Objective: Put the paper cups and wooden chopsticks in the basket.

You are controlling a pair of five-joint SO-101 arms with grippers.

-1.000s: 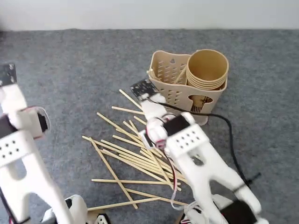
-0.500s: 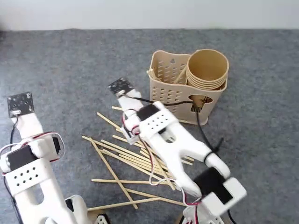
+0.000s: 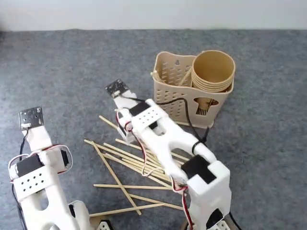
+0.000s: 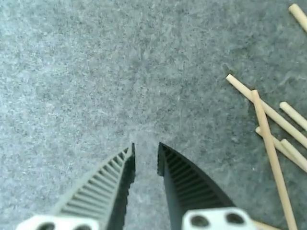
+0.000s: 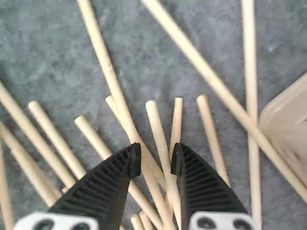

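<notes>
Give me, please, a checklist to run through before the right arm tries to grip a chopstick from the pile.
1. Aim: ok. The right gripper hangs above the loose chopsticks, jaws narrowly apart.
2. One chopstick alone under the gap: not ok. Several lie crossed and close together there.
3. Height above the pile: cannot tell.
4. Drop-off: ok. The basket stands upright, with the paper cups stacked in one side.
5. Other arm out of the way: ok. The left gripper is empty, over bare carpet beside the pile.
</notes>
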